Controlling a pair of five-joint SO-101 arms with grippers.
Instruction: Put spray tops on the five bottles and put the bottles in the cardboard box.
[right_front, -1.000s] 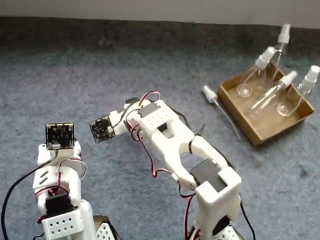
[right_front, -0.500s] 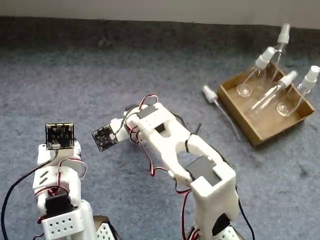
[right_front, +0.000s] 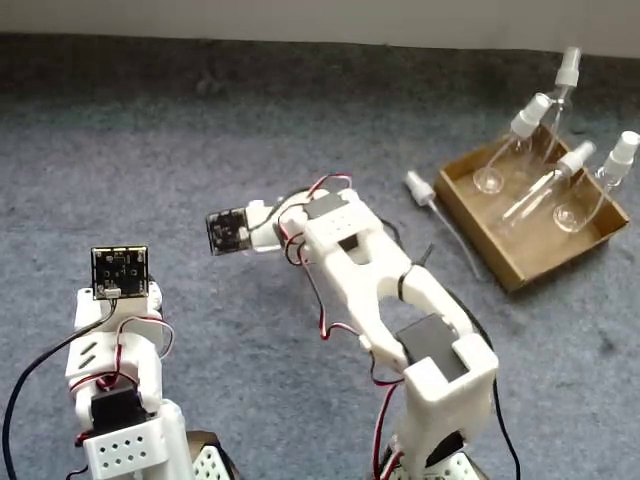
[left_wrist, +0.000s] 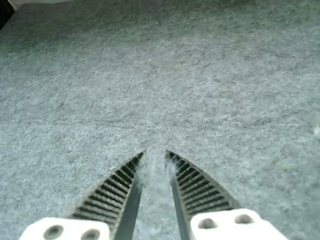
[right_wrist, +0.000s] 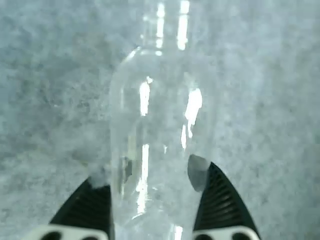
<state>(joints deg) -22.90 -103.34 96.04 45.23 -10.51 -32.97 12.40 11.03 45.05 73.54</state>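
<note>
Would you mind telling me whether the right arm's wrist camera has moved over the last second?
Yes. The right arm's wrist camera has shifted toward the far edge of the table and slightly nearer the cardboard box.

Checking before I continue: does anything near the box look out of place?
Yes. A white spray top with a long dip tube lies loose on the grey carpet beside the brown cardboard box, fitted to nothing. The right tool grips a clear plastic bottle away from it.
</note>
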